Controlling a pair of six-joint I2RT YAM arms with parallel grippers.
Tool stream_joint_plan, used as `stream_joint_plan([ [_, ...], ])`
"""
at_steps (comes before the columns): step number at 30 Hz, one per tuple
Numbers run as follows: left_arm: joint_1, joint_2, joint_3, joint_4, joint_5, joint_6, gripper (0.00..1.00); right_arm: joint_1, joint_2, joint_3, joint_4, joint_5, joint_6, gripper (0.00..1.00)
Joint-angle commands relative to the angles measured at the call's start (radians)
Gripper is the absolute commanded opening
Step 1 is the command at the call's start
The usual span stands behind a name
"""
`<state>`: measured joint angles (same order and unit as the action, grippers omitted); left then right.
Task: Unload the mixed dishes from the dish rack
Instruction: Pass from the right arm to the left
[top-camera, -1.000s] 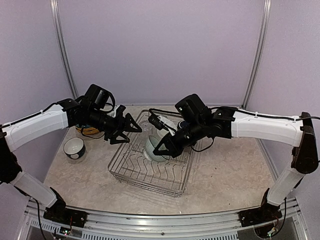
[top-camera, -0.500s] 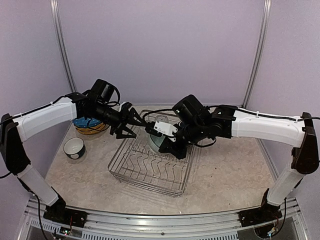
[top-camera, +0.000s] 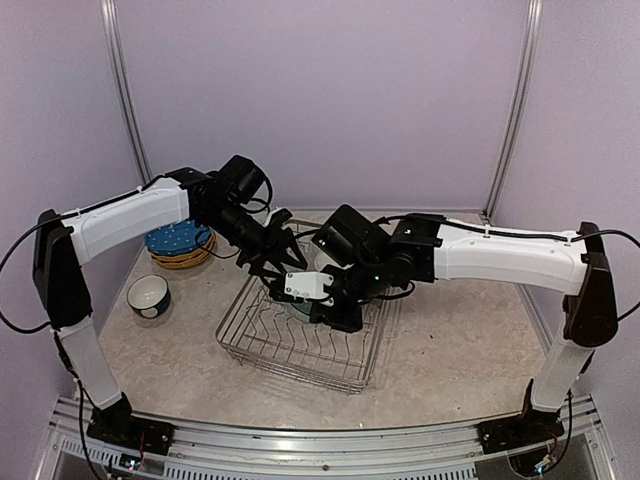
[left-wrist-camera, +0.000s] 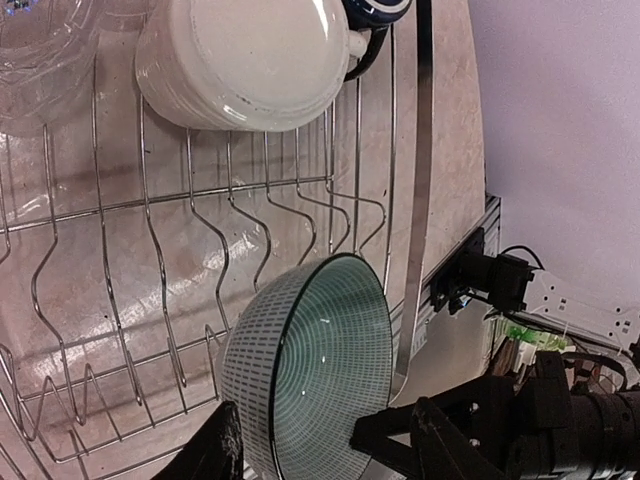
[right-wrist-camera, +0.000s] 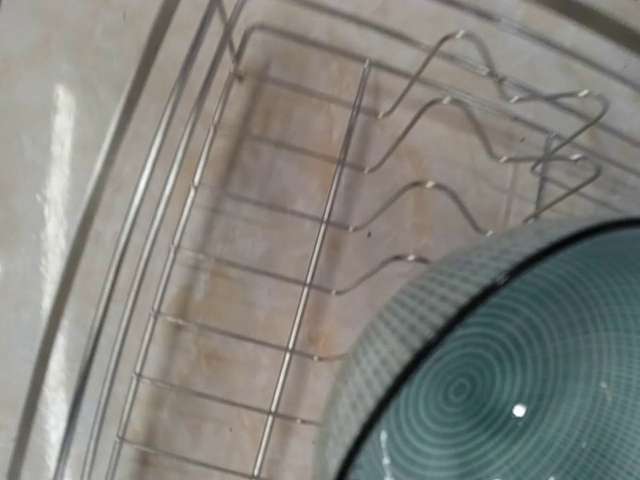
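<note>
The silver wire dish rack (top-camera: 290, 350) sits mid-table. A teal-and-white bowl (left-wrist-camera: 320, 360) is held on its side above its tines; it also shows in the right wrist view (right-wrist-camera: 500, 390). My left gripper (left-wrist-camera: 325, 452) is open with a finger on each side of the bowl, and reaches over the rack's far side in the top view (top-camera: 280, 265). My right gripper (top-camera: 325, 300) holds the same bowl by its rim; its fingers are hidden. A cream mug (left-wrist-camera: 250, 60), a dark navy mug (left-wrist-camera: 380, 8) and a clear glass tumbler (left-wrist-camera: 40, 50) lie in the rack.
A blue speckled plate on mustard-yellow ones (top-camera: 180, 245) is stacked left of the rack. A small white cup (top-camera: 148, 295) stands in front of that stack. The two arms nearly meet over the rack. The table's front edge (left-wrist-camera: 425, 200) runs beside the rack.
My left gripper has moved right from beside the plate stack to the bowl above the rack. My right gripper has moved lower with the bowl.
</note>
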<state>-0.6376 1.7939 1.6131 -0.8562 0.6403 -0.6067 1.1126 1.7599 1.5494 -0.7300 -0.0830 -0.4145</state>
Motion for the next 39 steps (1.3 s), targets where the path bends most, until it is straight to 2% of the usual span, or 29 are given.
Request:
stream_joint_plan([
  [1, -0.034, 0.027, 0.055, -0.142, -0.07, 0.126, 0.52, 0.019, 0.031, 0.058, -0.045, 0.056, -0.042, 0.0],
  [8, -0.067, 0.065, 0.072, -0.168, -0.067, 0.153, 0.43, 0.026, 0.059, 0.092, -0.066, 0.067, -0.052, 0.0],
  [14, -0.071, 0.082, 0.043, -0.094, -0.011, 0.121, 0.37, 0.043, 0.058, 0.09, -0.039, 0.098, -0.042, 0.0],
  [23, -0.079, 0.097, 0.031, -0.094, -0.046, 0.113, 0.24, 0.061, 0.074, 0.103, -0.023, 0.137, -0.034, 0.0],
  [29, -0.079, 0.072, -0.021, -0.043, -0.012, 0.095, 0.22, 0.062, 0.064, 0.083, 0.014, 0.189, -0.023, 0.0],
  [31, -0.075, 0.059, -0.046, -0.016, 0.012, 0.087, 0.23, 0.063, 0.053, 0.072, 0.029, 0.193, -0.022, 0.0],
  [36, -0.026, 0.016, -0.118, 0.068, 0.088, 0.041, 0.37, 0.065, 0.04, 0.045, 0.028, 0.179, -0.026, 0.0],
  [39, 0.012, -0.015, -0.159, 0.113, 0.136, 0.015, 0.49, 0.067, 0.037, 0.029, 0.021, 0.179, -0.029, 0.0],
])
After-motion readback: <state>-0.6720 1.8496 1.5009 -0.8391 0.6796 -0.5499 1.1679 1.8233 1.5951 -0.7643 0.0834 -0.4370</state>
